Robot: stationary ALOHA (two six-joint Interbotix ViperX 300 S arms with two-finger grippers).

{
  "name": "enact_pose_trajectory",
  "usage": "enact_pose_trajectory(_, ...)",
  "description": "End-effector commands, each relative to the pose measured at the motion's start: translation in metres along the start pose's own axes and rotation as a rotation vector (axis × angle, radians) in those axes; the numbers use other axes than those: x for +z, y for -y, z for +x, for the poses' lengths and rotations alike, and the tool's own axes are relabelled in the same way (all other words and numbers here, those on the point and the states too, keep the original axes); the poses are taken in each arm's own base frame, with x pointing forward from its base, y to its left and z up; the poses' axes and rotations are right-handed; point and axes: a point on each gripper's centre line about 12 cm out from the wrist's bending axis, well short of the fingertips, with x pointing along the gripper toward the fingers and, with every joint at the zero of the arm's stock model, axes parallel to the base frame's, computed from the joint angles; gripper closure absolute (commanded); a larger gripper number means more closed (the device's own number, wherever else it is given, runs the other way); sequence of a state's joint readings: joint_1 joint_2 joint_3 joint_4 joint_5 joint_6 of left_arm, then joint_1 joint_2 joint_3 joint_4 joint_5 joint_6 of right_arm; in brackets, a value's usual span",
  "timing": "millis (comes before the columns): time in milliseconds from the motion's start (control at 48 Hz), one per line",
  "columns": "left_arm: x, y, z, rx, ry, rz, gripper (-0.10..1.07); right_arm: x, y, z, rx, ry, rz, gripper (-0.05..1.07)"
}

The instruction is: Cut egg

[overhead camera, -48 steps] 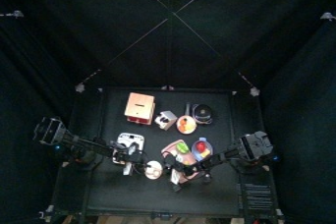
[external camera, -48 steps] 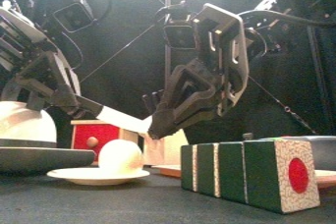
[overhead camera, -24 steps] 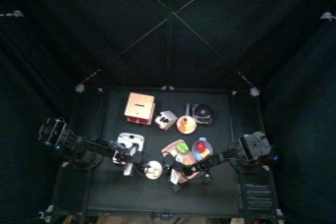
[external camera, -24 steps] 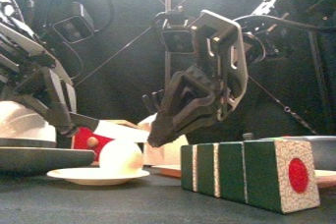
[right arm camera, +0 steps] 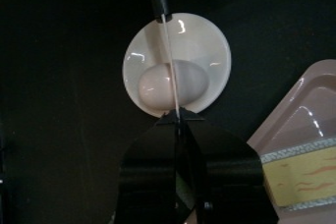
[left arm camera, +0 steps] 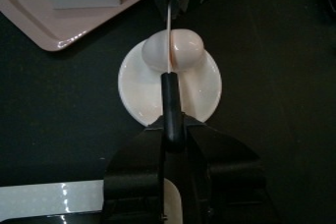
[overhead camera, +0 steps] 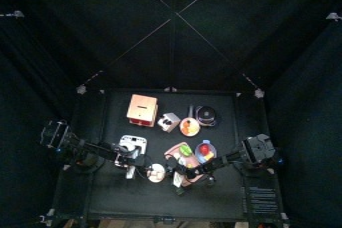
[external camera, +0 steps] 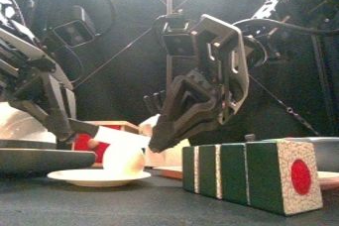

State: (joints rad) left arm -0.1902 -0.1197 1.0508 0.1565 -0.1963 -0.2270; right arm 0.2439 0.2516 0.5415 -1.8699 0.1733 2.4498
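Located egg (left arm camera: pixel 186 51) on a white saucer (left arm camera: pixel 141 88), toward the saucer's rim rather than dead centre. Placed saucer at about 7 o'clock from the table's middle in the top view, just off the 7 o'clock corner of a pink tray (left arm camera: pixel 53 22). Noted an orange box (overhead camera: pixel 142 105) well apart, at about 11 o'clock.

Read egg outline as oval in both wrist views, longer side to side; could not make out which way any narrower end points. Could not resolve egg shape at all from the top view.

Found left gripper (left arm camera: pixel 167 132) with jaws narrow, clamped on the black handle of a knife (left arm camera: pixel 167 95). Traced the thin blade from the handle straight across the top of the egg, roughly through its middle, so splitting the outline into two near-equal halves. Could not tell whether the blade has entered the egg or only rests on it.

Found right gripper (right arm camera: pixel 175 122) opposite, jaws narrow, pinched on the blade's far end just past the saucer's rim. Saw both grippers in the front view slanting down and inward toward the saucer, left from 9 o'clock, right from between 1 and 2 o'clock, egg partly hidden between them. Logged a green-and-white block (external camera: pixel 252 175) with a red dot nearest the front camera, at 3 o'clock of the saucer.
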Motion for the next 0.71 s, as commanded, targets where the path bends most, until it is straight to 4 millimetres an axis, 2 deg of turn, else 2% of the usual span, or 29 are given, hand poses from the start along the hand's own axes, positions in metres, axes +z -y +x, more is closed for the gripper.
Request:
enact_pose_trajectory(0,0.006,0.000,0.000,0.001,0.017,0.001,0.50,0.014,-0.006,-0.004,0.020,0.032,0.016,0.69)
enact_pose_trajectory(688,-0.001,-0.002,0.013,0.006,-0.035,-0.001,0.50,0.005,-0.002,0.004,0.000,0.005,0.046,0.70)
